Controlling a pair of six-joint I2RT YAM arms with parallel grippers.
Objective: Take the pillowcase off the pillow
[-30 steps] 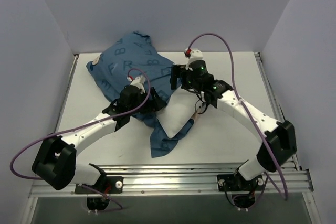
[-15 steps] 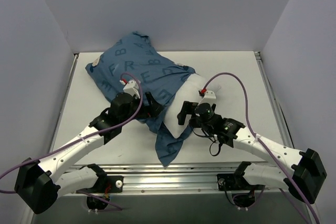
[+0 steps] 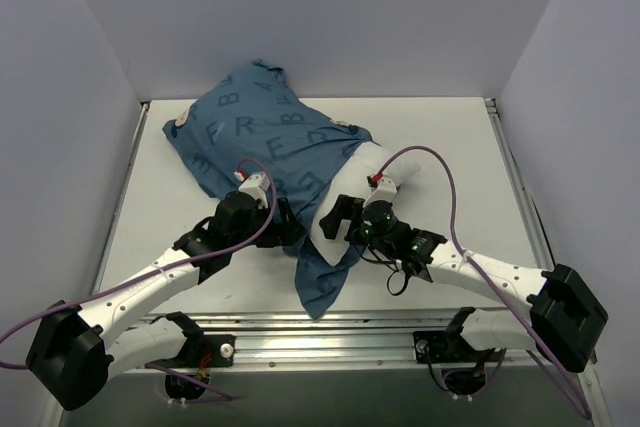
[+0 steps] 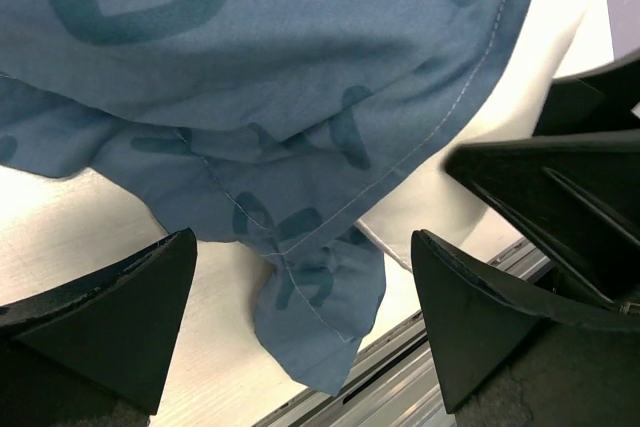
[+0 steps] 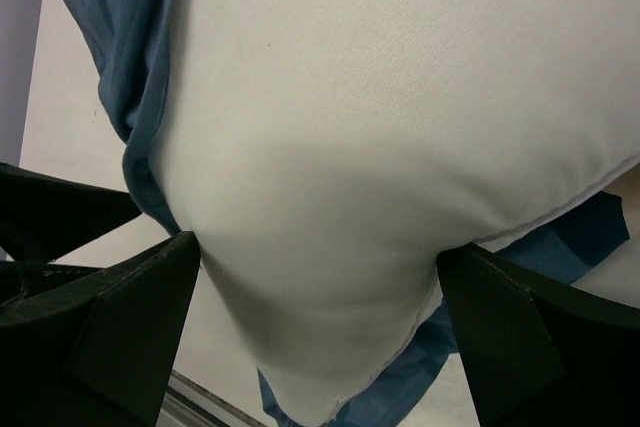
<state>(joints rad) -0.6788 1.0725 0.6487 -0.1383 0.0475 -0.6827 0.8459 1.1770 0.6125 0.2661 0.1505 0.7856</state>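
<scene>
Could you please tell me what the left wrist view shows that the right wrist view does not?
Left wrist only: the printed letters and stitched hem of the pillowcase, framed by the open left gripper. Right wrist only: a bare corner of the pillow bulging within the open right gripper. Both: blue cloth beside white pillow, above the table.

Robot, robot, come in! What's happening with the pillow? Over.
Left gripper open over pillowcase hem. Right gripper open, straddling bare pillow corner. Pillowcase mostly on. Nothing in the way.
</scene>
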